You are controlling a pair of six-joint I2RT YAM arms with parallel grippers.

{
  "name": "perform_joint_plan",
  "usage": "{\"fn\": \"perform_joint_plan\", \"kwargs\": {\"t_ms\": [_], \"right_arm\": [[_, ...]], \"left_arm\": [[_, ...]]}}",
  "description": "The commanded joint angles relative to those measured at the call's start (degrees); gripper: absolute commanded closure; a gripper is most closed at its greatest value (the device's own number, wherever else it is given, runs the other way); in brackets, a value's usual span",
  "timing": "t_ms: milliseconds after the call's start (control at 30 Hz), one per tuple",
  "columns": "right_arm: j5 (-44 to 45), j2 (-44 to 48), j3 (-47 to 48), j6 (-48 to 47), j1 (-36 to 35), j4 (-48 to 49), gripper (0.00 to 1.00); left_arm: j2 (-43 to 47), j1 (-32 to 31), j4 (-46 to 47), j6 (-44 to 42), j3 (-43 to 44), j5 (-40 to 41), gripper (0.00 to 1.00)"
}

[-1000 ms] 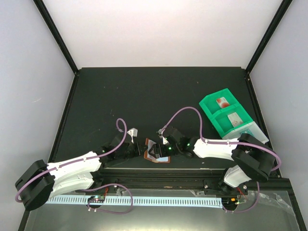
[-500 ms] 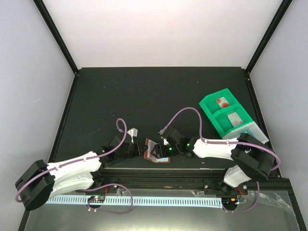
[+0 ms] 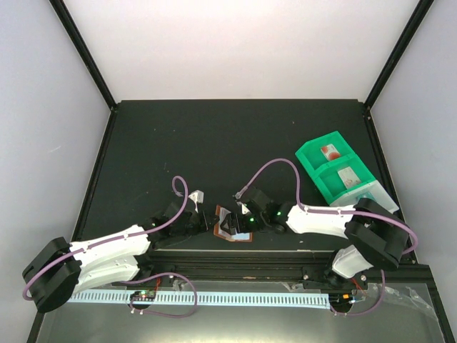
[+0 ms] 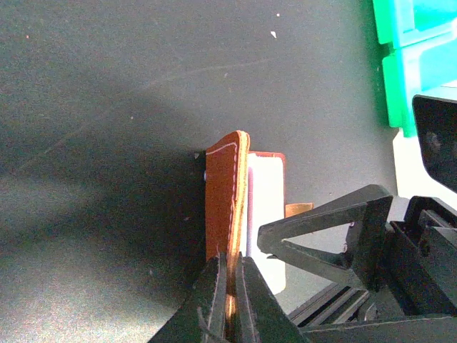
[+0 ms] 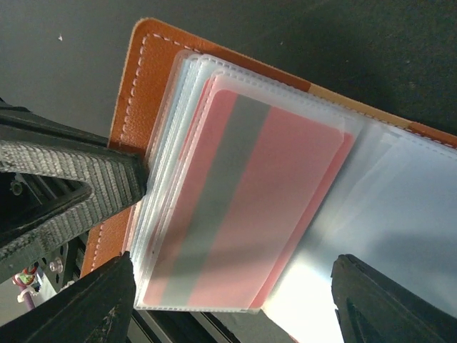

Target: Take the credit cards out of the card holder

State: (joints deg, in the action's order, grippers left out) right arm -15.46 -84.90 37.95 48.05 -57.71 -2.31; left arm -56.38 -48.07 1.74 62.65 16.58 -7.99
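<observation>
The brown leather card holder [image 3: 233,227] lies open near the table's front edge, between both grippers. My left gripper [image 4: 233,261] is shut on one leather flap [image 4: 223,193] and holds it upright. In the right wrist view the holder's clear sleeves fan out from the leather cover [image 5: 143,78], and the top sleeve holds a pink-red card with a grey stripe [image 5: 250,207]. My right gripper [image 5: 235,307] is open, its fingers either side of that sleeve and touching nothing. A white card with a red mark [image 3: 329,151] and a greyish card [image 3: 349,179] lie in the green tray.
The green compartmented tray [image 3: 305,158] stands at the right of the table, also at the top right of the left wrist view [image 4: 414,64]. A small white scrap [image 3: 196,194] lies behind the left gripper. The table's front rail runs just below the holder.
My right gripper has shifted slightly over the open holder. My left gripper keeps its hold on the flap and has not moved.
</observation>
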Motion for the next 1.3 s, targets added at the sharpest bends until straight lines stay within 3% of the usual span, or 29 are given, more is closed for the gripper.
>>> {"fn": "perform_joint_plan", "kwargs": {"t_ms": [0,300,700,1000,1267], "right_arm": [[-1.5,-1.9,1.6,0.7,0.1,1.0,0.24],[-1.2,-3.2,1.3,1.0,0.1,0.6,0.28],[3.5,1.9,0.8,0.4,0.1,-4.3,0.35],[-1.5,0.6,1.3,2.2,-0.2,0.2,0.27],[-2.5,-1.7,1.7,2.3,-0.5,0.5,0.26]], "left_arm": [[-0.4,-0.1,0.4,0.7,1.4,1.1,0.98],[-0.1,-0.1,0.3,0.5,1.2,1.1,0.98],[0.5,-0.2,0.0,1.2,0.8,2.0,0.98],[0.4,-0.2,-0.7,1.3,1.4,2.6,0.98],[0.6,-0.2,-0.9,1.8,1.3,2.9,0.99]]}}
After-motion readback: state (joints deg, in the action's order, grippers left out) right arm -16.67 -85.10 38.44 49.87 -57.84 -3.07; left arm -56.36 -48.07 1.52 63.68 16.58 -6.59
